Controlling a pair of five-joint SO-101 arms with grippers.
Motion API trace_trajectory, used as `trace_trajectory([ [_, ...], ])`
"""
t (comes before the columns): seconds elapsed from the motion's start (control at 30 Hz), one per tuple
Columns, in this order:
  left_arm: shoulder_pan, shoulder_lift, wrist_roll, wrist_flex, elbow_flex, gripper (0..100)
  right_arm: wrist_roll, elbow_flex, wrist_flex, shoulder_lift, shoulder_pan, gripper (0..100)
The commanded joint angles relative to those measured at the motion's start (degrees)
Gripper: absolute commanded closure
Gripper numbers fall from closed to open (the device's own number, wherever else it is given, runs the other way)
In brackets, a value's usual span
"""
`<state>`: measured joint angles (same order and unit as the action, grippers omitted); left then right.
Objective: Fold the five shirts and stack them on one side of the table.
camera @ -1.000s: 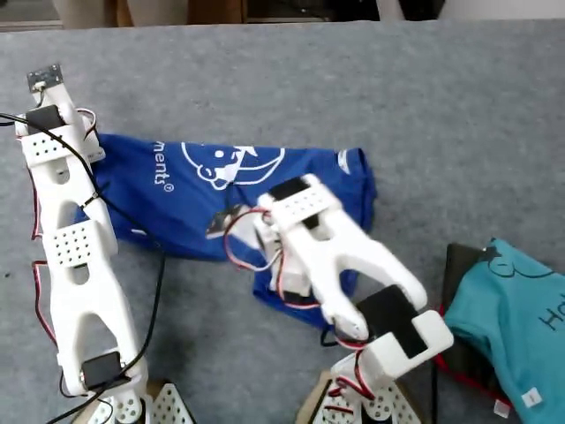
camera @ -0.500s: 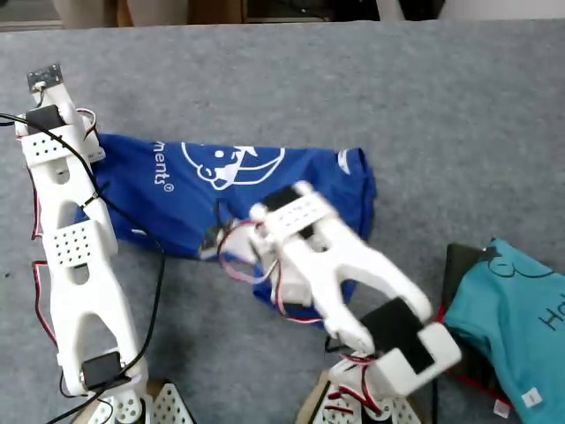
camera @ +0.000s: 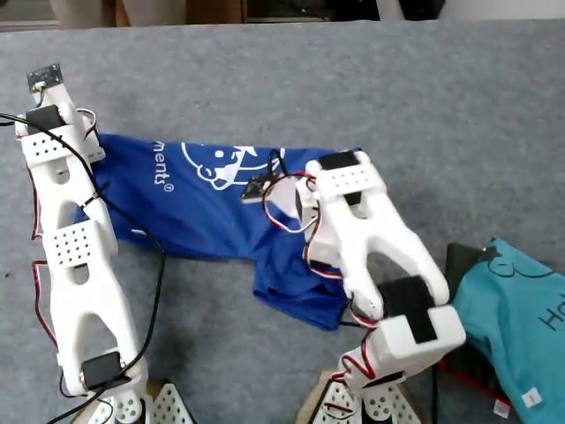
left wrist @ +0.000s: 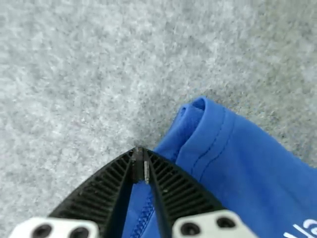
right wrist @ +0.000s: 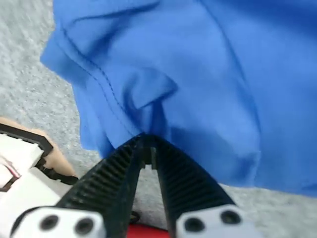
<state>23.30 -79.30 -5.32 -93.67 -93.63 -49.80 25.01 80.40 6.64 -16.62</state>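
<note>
A blue shirt [camera: 190, 199] with white print lies spread across the middle of the grey table [camera: 424, 97], one flap [camera: 296, 291] hanging toward the near edge. At the shirt's left end, my left gripper [left wrist: 140, 166] is shut on its hem [left wrist: 198, 106], right at the table surface. My right gripper [right wrist: 147, 148] is shut on a bunched fold of the same shirt [right wrist: 198, 74]. In the high view the right arm [camera: 353, 208] stands over the shirt's right part and hides it. A teal shirt [camera: 516, 305] lies at the right edge.
The teal shirt rests on a dark flat object [camera: 459, 265], with something red [camera: 468, 380] near it. Both arm bases [camera: 132, 402] stand at the near edge. Bare grey table stretches across the far side and far right.
The right arm has swung from the shirt's near middle toward its far right part, its gripper shut on blue fabric. The left arm has not moved.
</note>
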Motion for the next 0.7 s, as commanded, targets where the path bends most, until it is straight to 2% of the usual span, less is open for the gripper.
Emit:
trace_trajectory([
  [0.0, -0.3, 0.7, -0.4, 1.1, -2.2, 98, -0.4, -0.1, -0.2, -0.5, -0.7, 99.4],
  [0.23, -0.3, 0.7, -0.4, 1.1, -2.2, 98, 0.8, 14.6, -1.8, -8.8, -9.2, 99.4],
  [0.4, -0.3, 0.7, -0.4, 1.1, -2.2, 98, 1.3, 20.4, -3.9, -11.3, -10.2, 99.4],
  [0.53, -0.3, 0.7, -0.4, 1.1, -2.2, 98, 1.1, 16.3, -2.3, -12.7, -7.0, 99.4],
  [0.67, -0.4, 1.2, 0.0, 1.5, -2.3, 98, 0.9, 1.0, 5.6, -15.1, -1.9, 99.4],
])
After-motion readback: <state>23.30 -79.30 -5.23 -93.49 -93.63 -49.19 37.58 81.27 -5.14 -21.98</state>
